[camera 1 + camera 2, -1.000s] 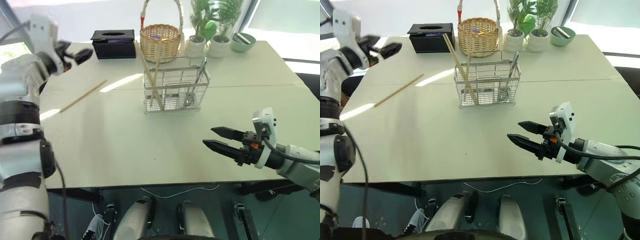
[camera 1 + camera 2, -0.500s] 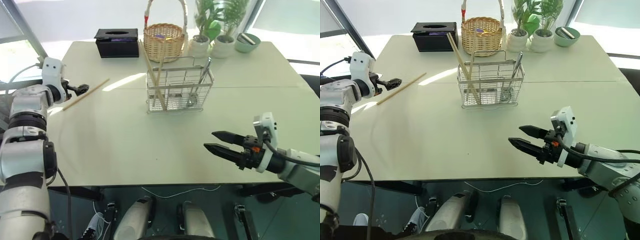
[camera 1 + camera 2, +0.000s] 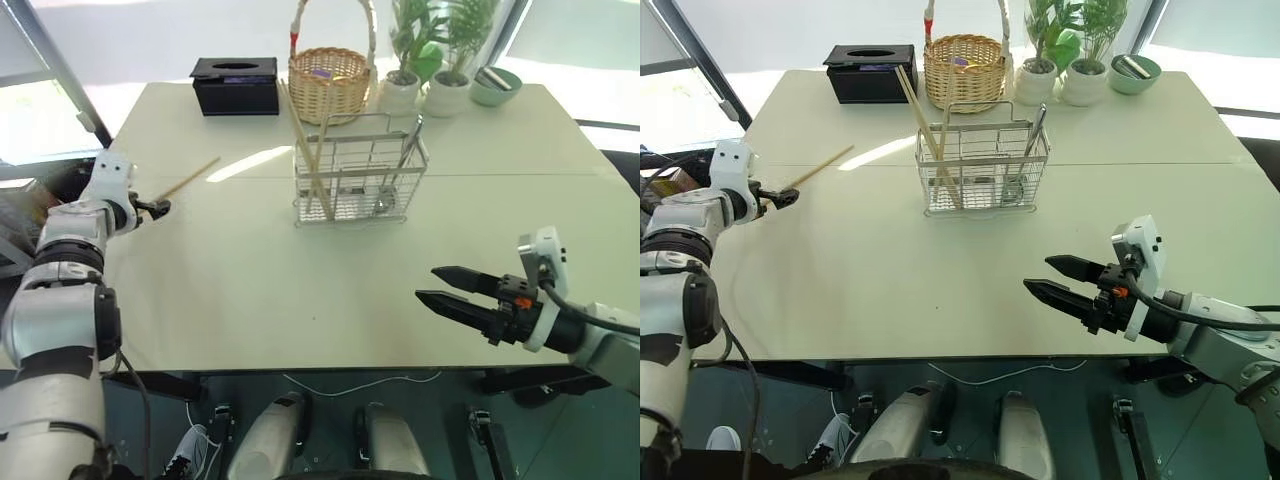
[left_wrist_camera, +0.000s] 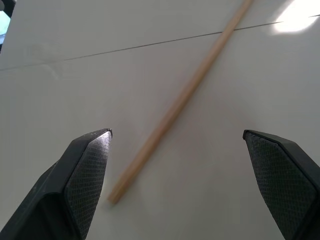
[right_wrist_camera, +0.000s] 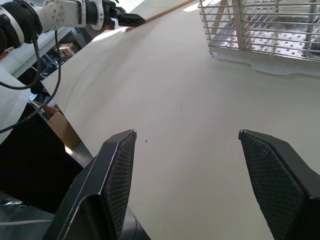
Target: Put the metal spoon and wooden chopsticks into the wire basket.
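Note:
The wire basket (image 3: 355, 180) stands upright mid-table. Two wooden chopsticks (image 3: 305, 150) lean in its left side, and the metal spoon (image 3: 408, 150) leans in its right corner. One more chopstick (image 3: 190, 178) lies loose on the table to the left. My left gripper (image 3: 155, 207) is low at that stick's near end, open. In the left wrist view the stick (image 4: 185, 95) runs between the spread fingers (image 4: 92, 155) without touching them. My right gripper (image 3: 440, 287) hovers open and empty over the near right part of the table.
Along the far edge stand a black tissue box (image 3: 235, 85), a round wicker basket (image 3: 327, 80) with a tall handle, two potted plants (image 3: 400, 85) and a green bowl (image 3: 490, 85). The table's left edge (image 3: 118, 215) is right beside my left gripper.
My left arm has come down from above the table's far left corner, so its gripper is now at the loose chopstick's near end. The right gripper has stayed put and open.

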You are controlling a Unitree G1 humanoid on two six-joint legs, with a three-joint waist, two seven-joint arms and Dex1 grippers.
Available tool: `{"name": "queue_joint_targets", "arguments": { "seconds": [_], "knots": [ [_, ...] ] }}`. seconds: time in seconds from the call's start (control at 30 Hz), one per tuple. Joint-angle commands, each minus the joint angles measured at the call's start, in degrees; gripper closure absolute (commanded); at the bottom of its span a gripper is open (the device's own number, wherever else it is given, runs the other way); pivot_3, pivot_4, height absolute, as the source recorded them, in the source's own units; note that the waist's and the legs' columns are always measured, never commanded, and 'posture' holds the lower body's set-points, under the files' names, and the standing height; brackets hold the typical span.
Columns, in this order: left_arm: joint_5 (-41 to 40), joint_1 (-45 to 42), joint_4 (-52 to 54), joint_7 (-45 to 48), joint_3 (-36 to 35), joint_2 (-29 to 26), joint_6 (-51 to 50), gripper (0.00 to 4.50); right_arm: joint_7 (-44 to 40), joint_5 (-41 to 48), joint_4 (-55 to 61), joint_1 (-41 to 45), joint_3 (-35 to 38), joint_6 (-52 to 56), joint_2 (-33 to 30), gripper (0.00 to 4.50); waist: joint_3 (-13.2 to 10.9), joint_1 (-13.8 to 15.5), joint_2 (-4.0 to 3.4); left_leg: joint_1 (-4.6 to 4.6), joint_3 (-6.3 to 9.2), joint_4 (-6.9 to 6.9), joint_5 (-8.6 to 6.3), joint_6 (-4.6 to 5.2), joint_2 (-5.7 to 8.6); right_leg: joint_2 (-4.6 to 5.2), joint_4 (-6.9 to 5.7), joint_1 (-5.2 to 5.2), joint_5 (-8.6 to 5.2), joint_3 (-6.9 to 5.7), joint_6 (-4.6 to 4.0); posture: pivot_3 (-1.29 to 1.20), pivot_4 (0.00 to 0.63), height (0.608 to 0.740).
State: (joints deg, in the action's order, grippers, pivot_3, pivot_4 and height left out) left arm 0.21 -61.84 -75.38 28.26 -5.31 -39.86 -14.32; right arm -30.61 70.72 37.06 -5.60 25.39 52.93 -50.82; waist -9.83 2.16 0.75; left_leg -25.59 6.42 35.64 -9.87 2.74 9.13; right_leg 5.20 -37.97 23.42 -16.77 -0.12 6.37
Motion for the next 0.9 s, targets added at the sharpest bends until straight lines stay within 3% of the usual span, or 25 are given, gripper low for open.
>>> {"name": "queue_joint_targets", "arguments": {
  "seconds": [0.03, 0.5, 0.9],
  "knots": [
    [1.48, 0.30, -0.29, -1.25, 0.25, 0.29, -1.27, 0.06, 0.31, 1.66, 1.67, 0.21, 1.92, -0.32, -1.09, 1.12, 0.00, -0.01, 0.00, 0.00, 0.00, 0.00, 0.00, 0.00, 0.00, 0.00, 0.00, 0.00, 0.00, 0.00, 0.00, 0.00, 0.150, 0.725],
    [3.84, -0.76, 1.13, 3.03, 2.15, 1.48, -4.40, 0.06, 1.45, 1.62, 1.46, 0.77, 1.10, -1.52, -0.26, 1.12, 0.07, 0.11, -0.01, 0.12, -0.04, 0.00, 0.00, 0.00, 0.00, 0.04, -0.01, -0.09, 0.00, -0.01, 0.00, 0.00, 0.150, 0.725],
    [5.43, -1.22, -0.43, -4.24, 1.39, -0.11, -1.21, 0.06, -0.66, 0.59, 2.13, -0.22, 0.78, -2.31, -0.43, 1.12, 0.06, -0.11, 0.00, 0.11, -0.04, 0.00, 0.00, 0.00, 0.00, 0.04, -0.03, -0.06, 0.00, 0.00, 0.00, 0.00, 0.150, 0.725]
  ]
}}
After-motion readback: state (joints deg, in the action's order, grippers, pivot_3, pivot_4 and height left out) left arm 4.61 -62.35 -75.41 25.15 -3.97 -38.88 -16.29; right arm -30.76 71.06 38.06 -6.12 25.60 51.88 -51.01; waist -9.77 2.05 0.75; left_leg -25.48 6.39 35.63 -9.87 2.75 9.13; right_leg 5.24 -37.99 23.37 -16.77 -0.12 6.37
